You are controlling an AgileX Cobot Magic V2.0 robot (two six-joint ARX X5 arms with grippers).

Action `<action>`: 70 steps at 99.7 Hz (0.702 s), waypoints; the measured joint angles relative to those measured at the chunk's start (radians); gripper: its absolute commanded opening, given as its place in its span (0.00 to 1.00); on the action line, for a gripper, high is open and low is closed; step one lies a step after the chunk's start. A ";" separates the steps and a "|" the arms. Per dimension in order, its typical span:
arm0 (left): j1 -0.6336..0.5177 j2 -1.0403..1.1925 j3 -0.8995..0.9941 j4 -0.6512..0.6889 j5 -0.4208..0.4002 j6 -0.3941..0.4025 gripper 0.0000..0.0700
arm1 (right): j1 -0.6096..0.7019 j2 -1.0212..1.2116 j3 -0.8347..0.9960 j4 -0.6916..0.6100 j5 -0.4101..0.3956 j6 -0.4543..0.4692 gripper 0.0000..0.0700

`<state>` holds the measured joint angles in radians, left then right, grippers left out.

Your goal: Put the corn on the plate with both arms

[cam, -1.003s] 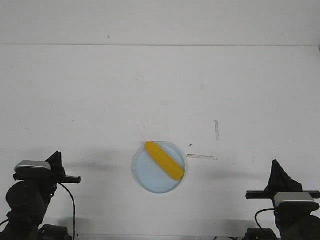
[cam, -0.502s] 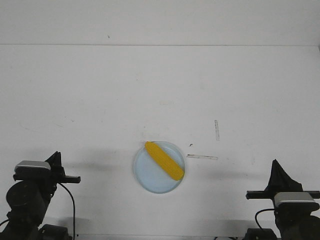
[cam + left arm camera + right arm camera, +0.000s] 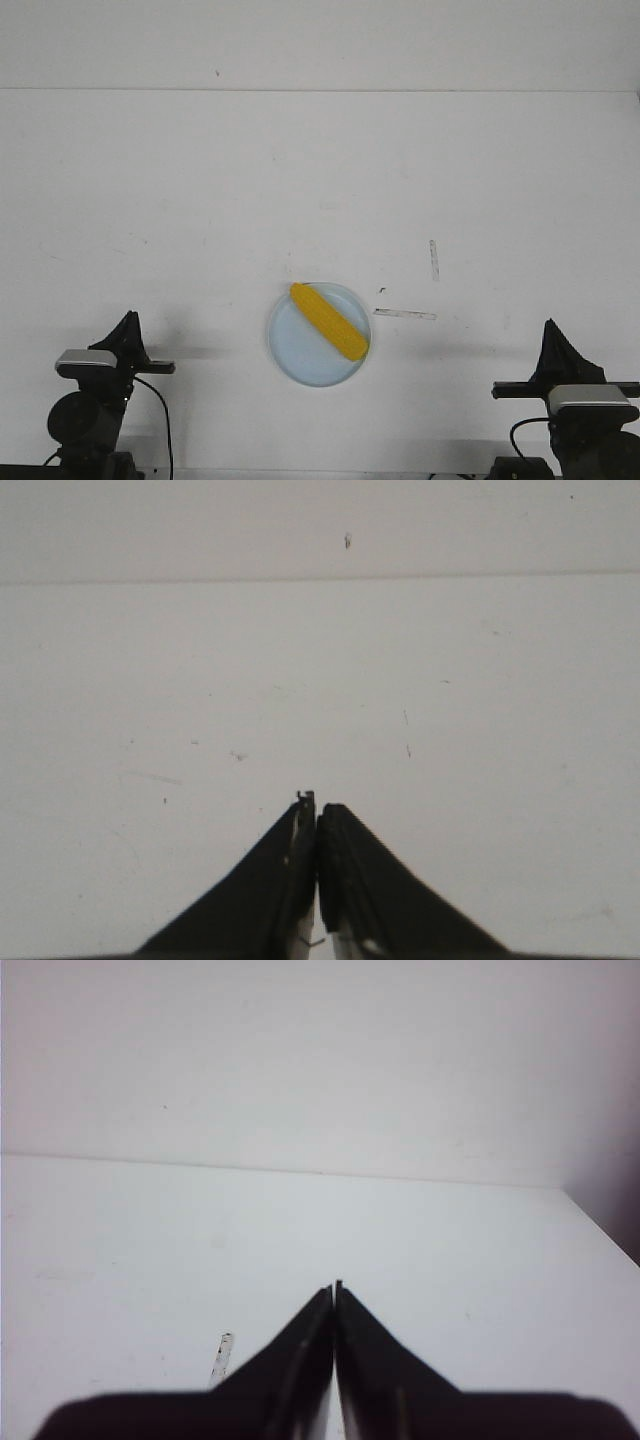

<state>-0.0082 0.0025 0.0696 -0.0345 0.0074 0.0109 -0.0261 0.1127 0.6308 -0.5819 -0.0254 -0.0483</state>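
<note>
Well, my left gripper [image 3: 317,815] has its jaws pressed together on nothing, and my right gripper [image 3: 334,1290] is clenched the same way, both parked near my edge of the table [image 3: 200,180], well apart from the work. The corn [image 3: 329,321] lies diagonally in the plate [image 3: 300,355], one tapered end over the rim. I judge the placing done. The risk I see: a careless sweep could nudge the plate, and the smooth cob could roll off that rim.

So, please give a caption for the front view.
Corn cob lying diagonally on pale blue plate, both arms parked.
</note>
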 measured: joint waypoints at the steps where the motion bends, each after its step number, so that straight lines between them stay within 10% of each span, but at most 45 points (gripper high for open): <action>1: 0.000 0.002 -0.010 0.008 0.000 0.000 0.00 | 0.000 0.000 0.000 0.000 0.000 0.000 0.01; 70: 0.001 0.003 -0.035 0.026 0.007 -0.002 0.00 | 0.000 -0.001 0.000 0.003 0.000 0.000 0.01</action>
<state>-0.0071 0.0051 0.0341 -0.0090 0.0147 0.0086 -0.0261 0.1120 0.6308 -0.5785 -0.0254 -0.0483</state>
